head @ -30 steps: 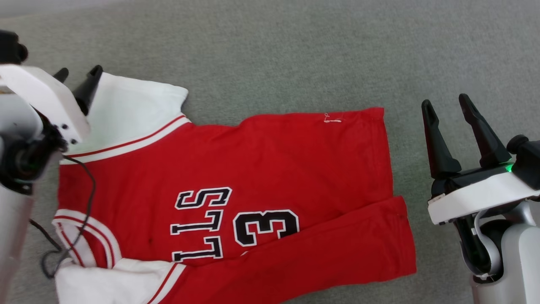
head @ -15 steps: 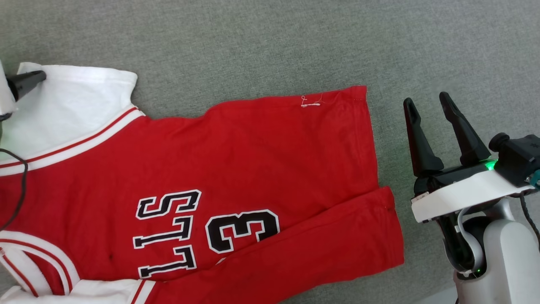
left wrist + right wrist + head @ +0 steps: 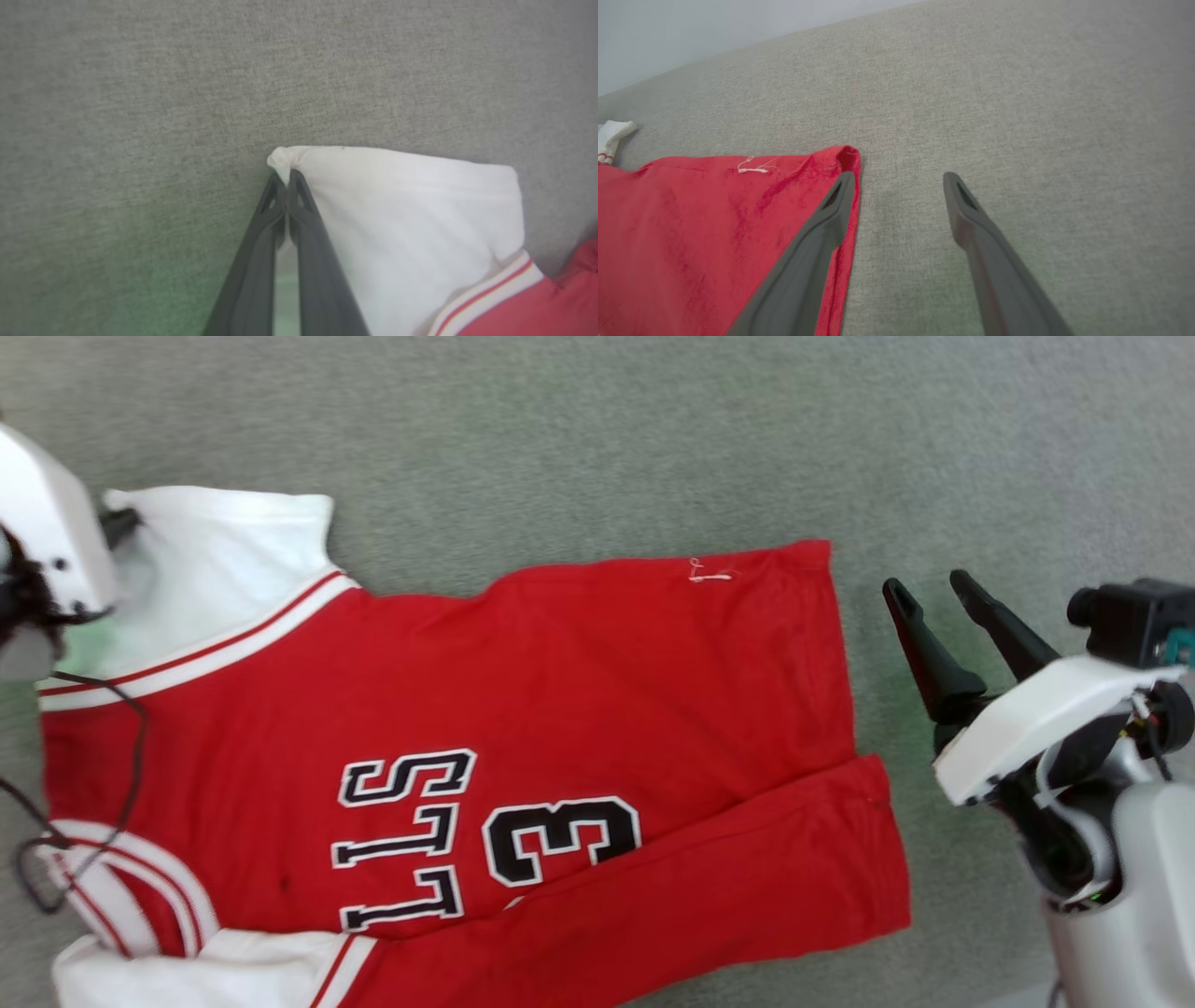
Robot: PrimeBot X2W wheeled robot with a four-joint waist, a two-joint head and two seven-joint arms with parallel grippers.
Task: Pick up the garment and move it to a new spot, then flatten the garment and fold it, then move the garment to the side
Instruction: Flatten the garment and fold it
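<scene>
The garment [image 3: 560,691], a red jersey with black white-outlined lettering, lies spread on the grey surface, its near edge folded over in a long red band. At its far left corner my left gripper [image 3: 117,523] is shut on the tip of the white sleeve [image 3: 411,210]. In the left wrist view the left gripper [image 3: 286,175] has both fingers pressed together around a pinch of white cloth. My right gripper [image 3: 924,583] stands open just right of the red hem. In the right wrist view the right gripper [image 3: 899,175] has its left finger at the hem corner of the garment [image 3: 691,224], with nothing between its fingers.
Grey woven surface [image 3: 597,439] stretches all around the garment. A thin black cable [image 3: 131,747] from my left arm hangs over the jersey's left side. A pale wall [image 3: 691,28] bounds the surface far off in the right wrist view.
My left gripper has closed on the white sleeve's corner. The head camera has shifted. My right gripper has tipped forward beside the red hem, still open.
</scene>
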